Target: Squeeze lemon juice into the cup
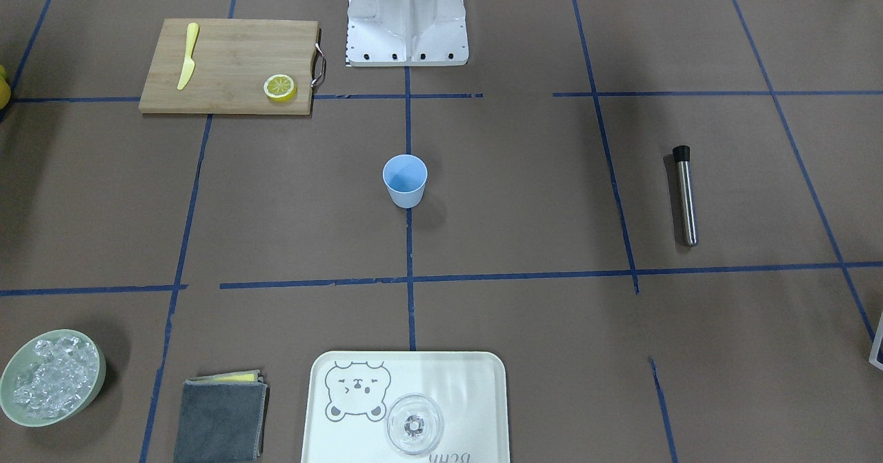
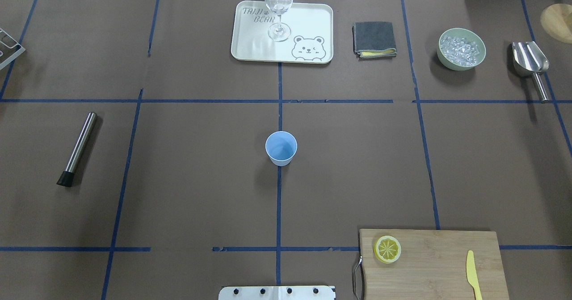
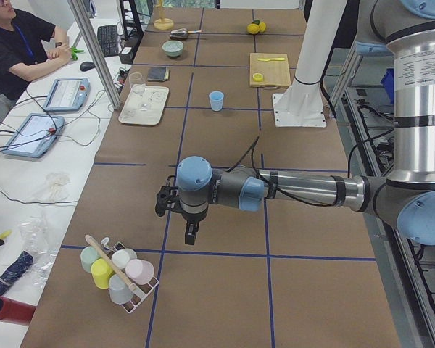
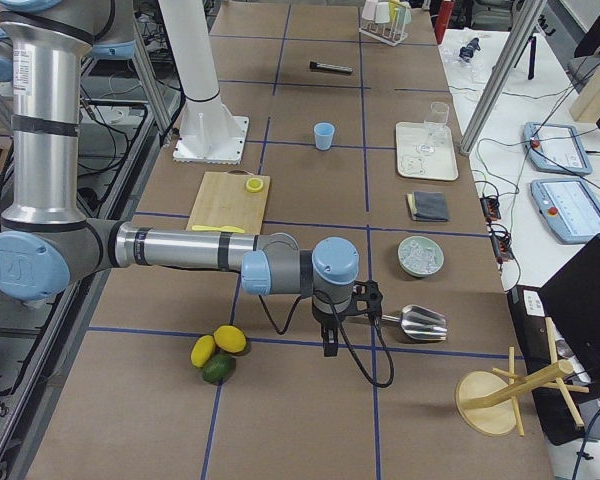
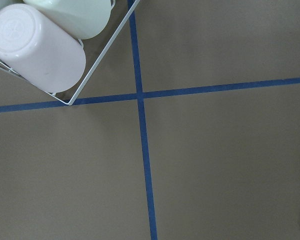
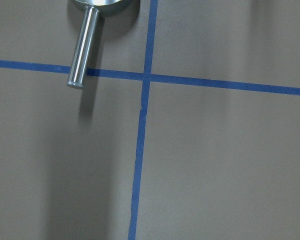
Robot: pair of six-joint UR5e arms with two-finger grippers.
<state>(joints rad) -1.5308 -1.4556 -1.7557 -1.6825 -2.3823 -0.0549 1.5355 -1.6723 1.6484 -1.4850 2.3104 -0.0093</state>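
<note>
The light-blue cup [image 1: 405, 180] stands upright and empty at the table's middle [image 2: 281, 148]. One lemon slice [image 1: 280, 87] lies flat on the corner of the wooden cutting board [image 2: 438, 264] at the robot's right [image 2: 387, 249]. Neither gripper shows in the overhead or front view. My left gripper [image 3: 188, 233] hangs over bare table far to the left, near a cup rack. My right gripper [image 4: 330, 345] hangs far to the right, near a metal scoop. I cannot tell whether either is open or shut. Both wrist views show mostly table, with part of the rack in the left one and part of the scoop in the right.
A yellow plastic knife [image 2: 473, 273] lies on the board. A metal muddler [image 2: 78, 148] lies at the left. At the far edge are a tray [image 2: 250, 45] with a clear glass [image 2: 279, 9], a grey cloth [image 2: 374, 38], an ice bowl [image 2: 461, 48] and the scoop [image 2: 529, 65].
</note>
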